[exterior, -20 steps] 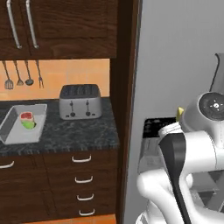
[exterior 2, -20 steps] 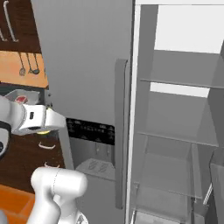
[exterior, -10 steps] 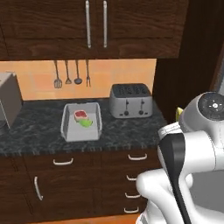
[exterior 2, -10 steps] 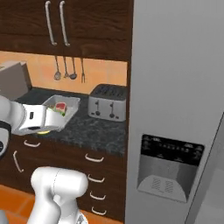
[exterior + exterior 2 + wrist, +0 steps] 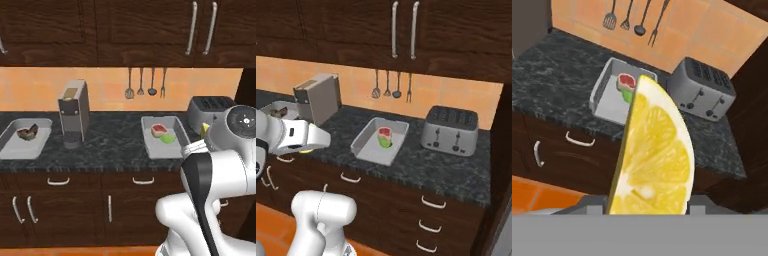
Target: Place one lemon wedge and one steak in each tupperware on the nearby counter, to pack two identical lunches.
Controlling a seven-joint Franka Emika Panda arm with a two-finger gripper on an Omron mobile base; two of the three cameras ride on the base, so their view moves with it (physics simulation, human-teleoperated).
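A bright-yellow lemon wedge [image 5: 654,155] looms close in the hand view, held between the fingers of my gripper [image 5: 308,146], which is shut on it; the fingertips are hidden behind the fruit. A sliver of the wedge [image 5: 204,130] peeks past my arm. On the black counter [image 5: 110,145] one tupperware [image 5: 150,145] holds a steak [image 5: 159,130] and a green lime wedge [image 5: 168,139]. A second tupperware [image 5: 12,145] at the far left holds a steak [image 5: 27,132]. My gripper hovers in front of the counter, apart from both trays.
A grey coffee machine [image 5: 74,112] stands between the two trays. A silver toaster [image 5: 451,130] sits right of the middle tray. Utensils [image 5: 145,82] hang on the orange wall, under dark cabinets. Drawers with silver handles [image 5: 59,181] run below the worktop.
The whole picture has shifted: the base has driven from the fridge along the counter, bringing the coffee machine and left tray into sight. The lemon wedge stays held.
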